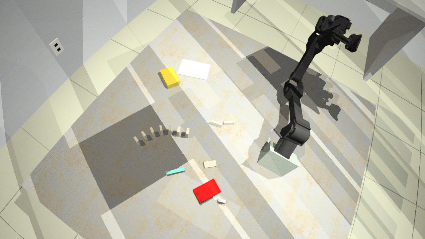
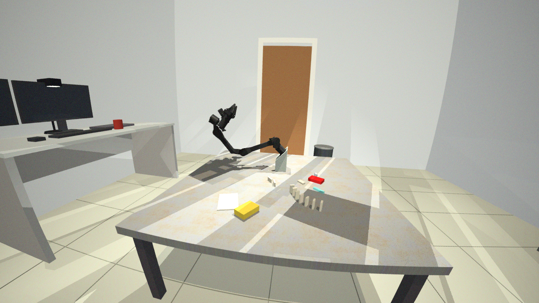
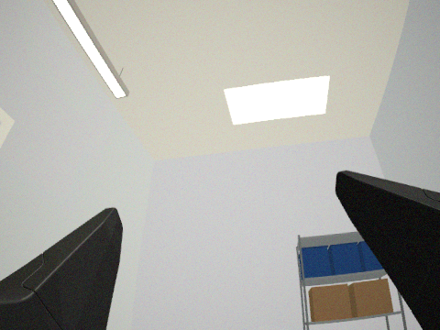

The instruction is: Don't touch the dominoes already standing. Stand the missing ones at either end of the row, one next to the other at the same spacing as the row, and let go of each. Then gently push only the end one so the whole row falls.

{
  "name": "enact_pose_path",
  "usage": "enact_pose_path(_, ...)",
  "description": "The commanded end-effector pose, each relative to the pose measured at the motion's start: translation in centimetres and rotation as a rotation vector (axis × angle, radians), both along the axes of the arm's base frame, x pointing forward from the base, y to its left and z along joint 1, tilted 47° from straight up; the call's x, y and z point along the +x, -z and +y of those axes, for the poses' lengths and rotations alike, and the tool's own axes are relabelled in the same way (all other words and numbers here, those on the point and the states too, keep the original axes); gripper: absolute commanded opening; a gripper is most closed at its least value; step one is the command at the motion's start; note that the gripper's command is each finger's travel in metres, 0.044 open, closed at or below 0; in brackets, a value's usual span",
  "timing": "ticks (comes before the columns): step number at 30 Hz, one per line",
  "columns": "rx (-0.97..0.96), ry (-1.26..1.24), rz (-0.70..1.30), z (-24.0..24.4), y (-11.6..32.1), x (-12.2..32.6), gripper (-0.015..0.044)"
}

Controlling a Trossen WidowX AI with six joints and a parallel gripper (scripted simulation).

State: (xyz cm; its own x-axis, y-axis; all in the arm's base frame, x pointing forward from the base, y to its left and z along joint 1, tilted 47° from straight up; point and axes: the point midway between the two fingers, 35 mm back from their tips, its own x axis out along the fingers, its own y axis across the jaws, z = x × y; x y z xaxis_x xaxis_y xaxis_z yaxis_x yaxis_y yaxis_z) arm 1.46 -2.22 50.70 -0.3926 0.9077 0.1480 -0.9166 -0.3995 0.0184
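Note:
Several cream dominoes stand upright in a curved row, from the left end domino (image 1: 136,140) (image 2: 321,205) to the right end domino (image 1: 187,132) (image 2: 292,189). Two pale dominoes lie on their sides right of the row, close together: one (image 1: 216,123) and another (image 1: 229,122). A cream block (image 1: 209,164) (image 2: 301,181) lies flat nearer the red block. A small whitish piece (image 1: 221,201) lies beside the red block. My gripper (image 3: 231,201) is wide open and empty. It is raised high, far from the dominoes, and its wrist view shows only walls, ceiling and a shelf.
A red block (image 1: 206,191) (image 2: 316,179) and a turquoise bar (image 1: 175,171) (image 2: 318,190) lie on the row's base side. A yellow block (image 1: 169,77) (image 2: 246,210) and a white sheet-like slab (image 1: 194,69) (image 2: 228,201) lie beyond the row. A desk (image 2: 150,131) stands beside the table.

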Motion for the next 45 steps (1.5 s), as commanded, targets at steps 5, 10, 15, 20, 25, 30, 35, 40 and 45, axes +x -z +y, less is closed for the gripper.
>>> enact_pose_path(5,-0.296,0.23,-0.052,12.9,1.7,-3.0,0.044)
enact_pose_path(10,-0.475,0.422,-0.107,20.0,5.1,-1.6,0.044)
enact_pose_path(15,-0.678,0.567,-0.141,27.0,9.9,0.5,0.044)
enact_pose_path(20,-0.873,0.698,-0.136,31.3,15.5,4.1,0.044)
enact_pose_path(25,-1.021,0.792,-0.126,33.4,20.3,7.2,0.044)
enact_pose_path(30,-1.227,0.908,-0.142,35.5,27.5,11.5,0.044)
enact_pose_path(35,-1.433,1.005,-0.154,35.4,34.9,15.5,0.044)
enact_pose_path(40,-1.65,1.065,-0.207,33.2,42.4,19.2,0.044)
enact_pose_path(45,-1.805,1.097,-0.217,30.7,47.5,21.1,0.044)
